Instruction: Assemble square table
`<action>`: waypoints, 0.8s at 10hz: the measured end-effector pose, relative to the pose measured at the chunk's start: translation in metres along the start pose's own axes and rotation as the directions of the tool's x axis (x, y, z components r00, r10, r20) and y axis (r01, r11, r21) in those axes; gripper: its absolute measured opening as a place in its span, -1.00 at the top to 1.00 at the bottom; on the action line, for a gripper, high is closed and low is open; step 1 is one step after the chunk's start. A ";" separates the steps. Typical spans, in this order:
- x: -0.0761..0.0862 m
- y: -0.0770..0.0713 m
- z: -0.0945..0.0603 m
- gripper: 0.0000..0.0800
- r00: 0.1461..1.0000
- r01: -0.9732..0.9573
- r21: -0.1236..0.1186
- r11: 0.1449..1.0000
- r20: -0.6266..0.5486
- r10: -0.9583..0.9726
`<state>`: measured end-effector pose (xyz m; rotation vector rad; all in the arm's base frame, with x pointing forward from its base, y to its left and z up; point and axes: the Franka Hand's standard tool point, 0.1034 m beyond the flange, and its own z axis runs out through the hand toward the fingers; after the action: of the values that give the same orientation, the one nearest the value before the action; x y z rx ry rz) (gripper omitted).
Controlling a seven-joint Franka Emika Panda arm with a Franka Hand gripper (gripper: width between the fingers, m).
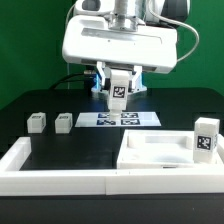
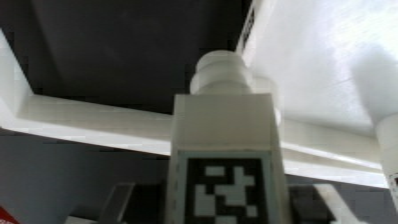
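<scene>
Tool (image 1: 118, 92) pinching tagged leg (image 1: 119, 96), hanging above marker board (image 1: 142, 119), clear of tabletop (image 1: 150, 152) edge

From the exterior view I see the marker board (image 1: 120, 119) lying flat in the middle of the black worktop (image 1: 45, 100). A long white rim wall (image 1: 55, 172) runs along the near edge. A green backdrop (image 1: 25, 40) stands behind.

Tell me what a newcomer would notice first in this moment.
The gripper, centre of the exterior view above the marker board, grips a tagged white leg that fills the wrist view. The square tabletop lies on the exterior view's right with an upright leg by its right edge; two loose legs lie on that view's left.
</scene>
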<state>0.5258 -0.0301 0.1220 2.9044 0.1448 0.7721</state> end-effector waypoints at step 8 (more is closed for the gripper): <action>0.037 -0.005 0.016 0.27 0.992 -0.125 0.027 0.992 0.029 0.124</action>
<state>0.5650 -0.0222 0.1257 2.9735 -0.0292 0.7548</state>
